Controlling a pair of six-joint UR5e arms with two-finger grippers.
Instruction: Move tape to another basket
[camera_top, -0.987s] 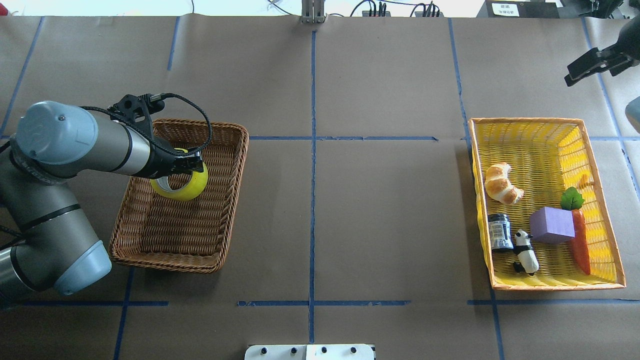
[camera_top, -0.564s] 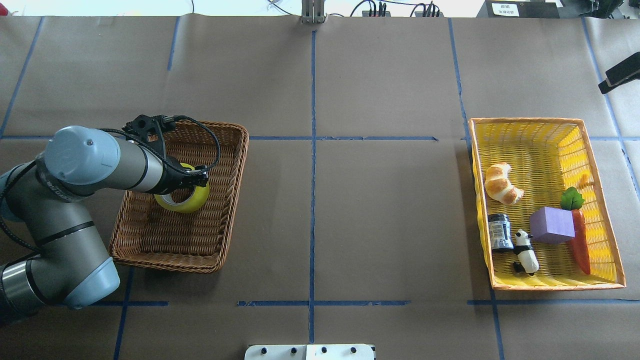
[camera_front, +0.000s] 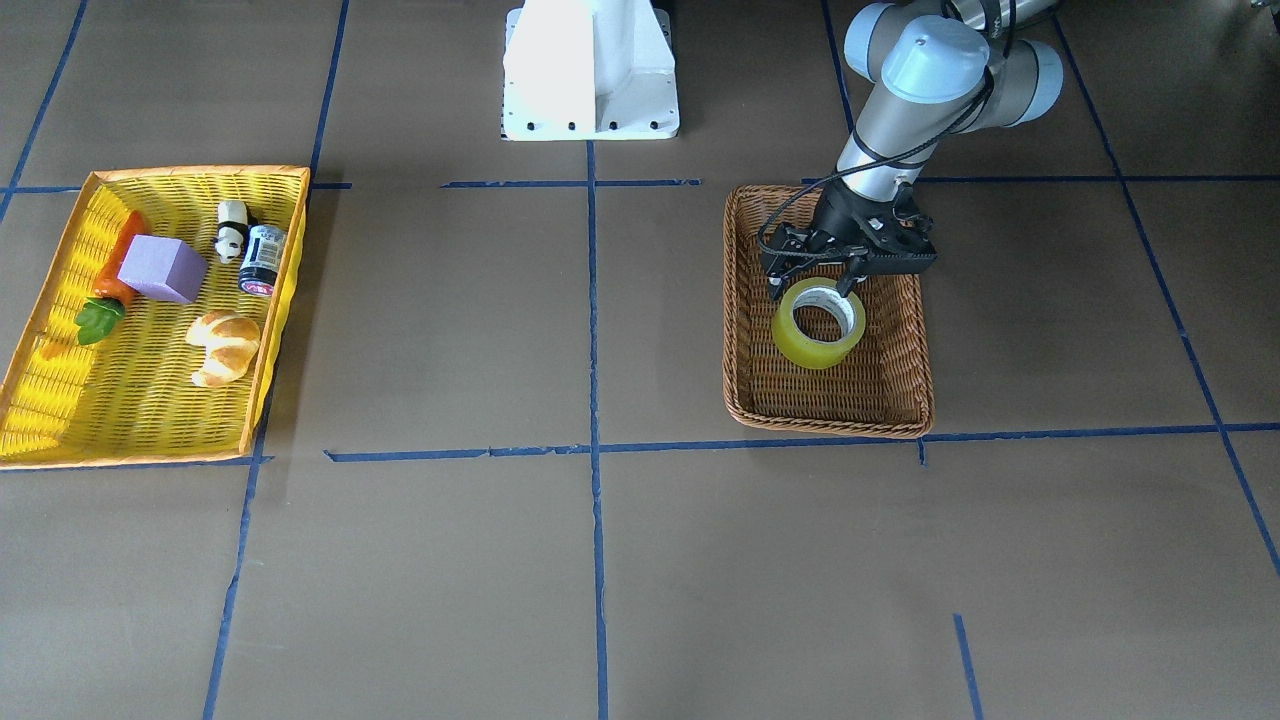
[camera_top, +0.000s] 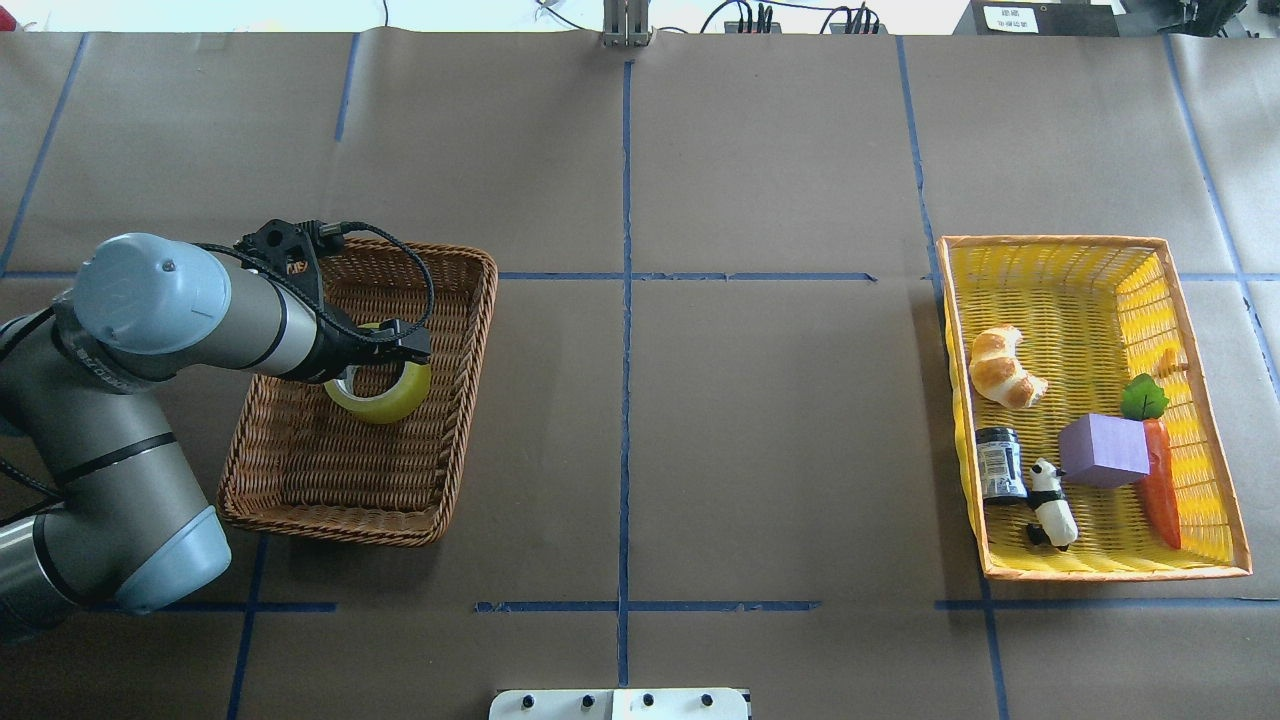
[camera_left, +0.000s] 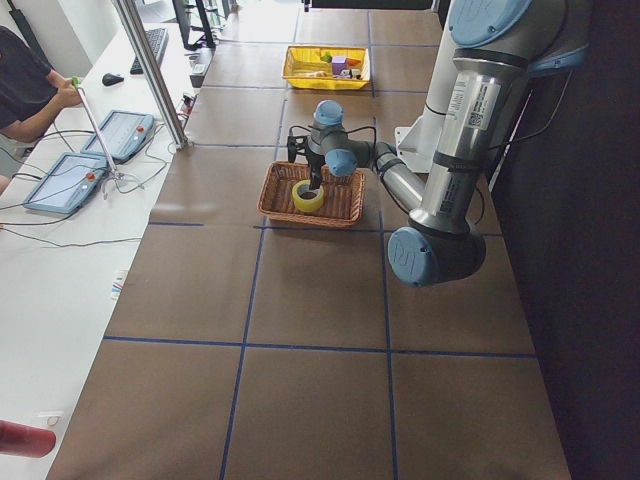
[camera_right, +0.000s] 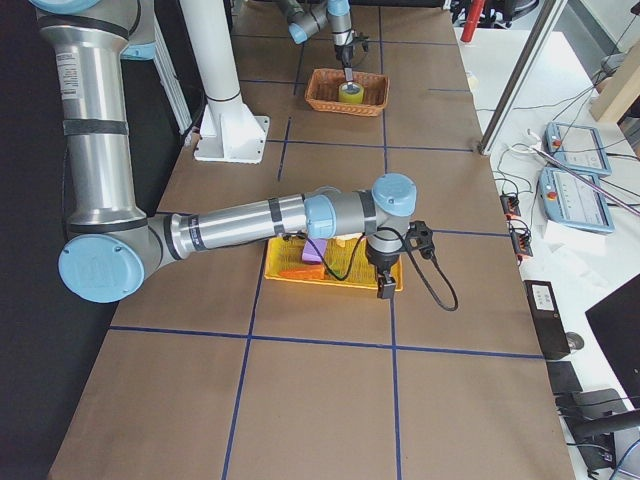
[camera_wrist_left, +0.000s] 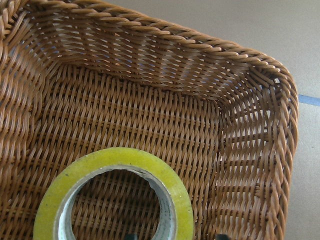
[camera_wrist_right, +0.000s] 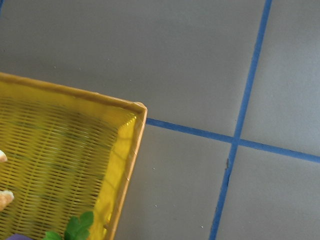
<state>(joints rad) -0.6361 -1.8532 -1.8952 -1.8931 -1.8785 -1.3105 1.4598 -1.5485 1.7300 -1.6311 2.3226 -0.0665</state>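
The yellow-green tape (camera_top: 397, 402) lies inside the brown wicker basket (camera_top: 481, 330) on the table's left half. It also shows in the front view (camera_front: 800, 345) and in the left wrist view (camera_wrist_left: 115, 157). My left gripper (camera_top: 388, 358) is low over the tape's near rim. It is open, with one finger inside the ring and one outside; it also shows in the front view (camera_front: 812, 290). My right gripper (camera_right: 384, 290) shows only in the exterior right view, beside the yellow basket's edge. I cannot tell whether it is open or shut.
The yellow mesh basket (camera_top: 1050, 240) at the right holds a croissant (camera_top: 1003, 367), a purple block (camera_top: 1103, 450), a carrot (camera_top: 1160, 490), a panda (camera_top: 1052, 505) and a small can (camera_top: 1000, 465). Blue tape lines cross the brown table.
My left gripper has lowered the tape into the wicker basket and its fingers have spread apart. The right arm has moved out of the overhead view at the upper right.
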